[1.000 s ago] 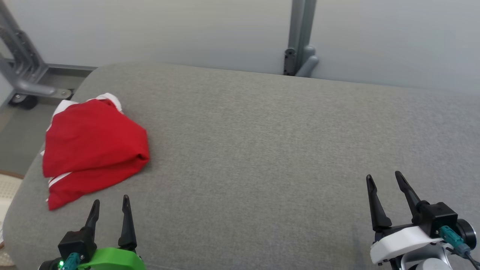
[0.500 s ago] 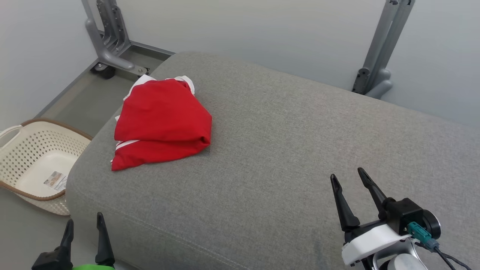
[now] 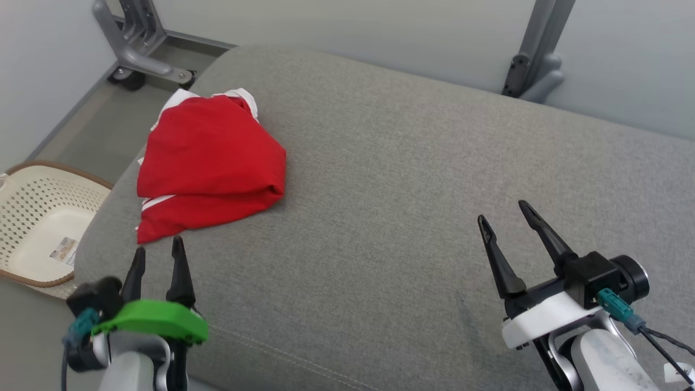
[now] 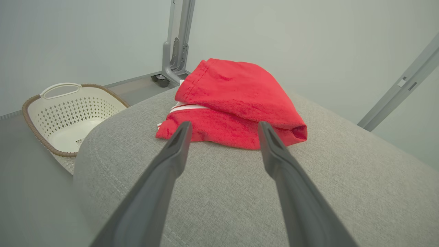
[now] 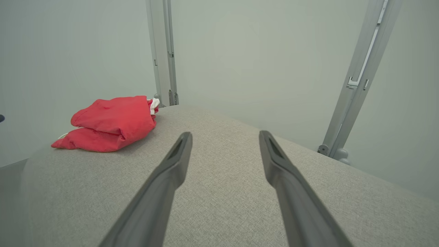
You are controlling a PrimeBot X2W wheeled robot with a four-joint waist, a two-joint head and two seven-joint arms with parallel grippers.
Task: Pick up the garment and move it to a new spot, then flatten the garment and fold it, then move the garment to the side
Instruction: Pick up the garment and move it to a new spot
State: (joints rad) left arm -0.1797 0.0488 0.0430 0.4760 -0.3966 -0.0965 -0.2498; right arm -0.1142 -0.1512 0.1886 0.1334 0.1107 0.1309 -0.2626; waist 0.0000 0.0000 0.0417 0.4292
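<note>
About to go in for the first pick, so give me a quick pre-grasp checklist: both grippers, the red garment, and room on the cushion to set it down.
1. Left gripper open and empty: ok.
2. Right gripper open and empty, over bare fabric: ok.
3. Left gripper aimed at the red garment, whose near edge lies just ahead of it, untouched: ok.
4. Garment flat: not ok, bunched and folded over itself.
5. Garment fully on the grey cushion: cannot tell, it sits at the rounded left edge.
6. Room for a new spot: ok, the cushion's middle is bare.
</note>
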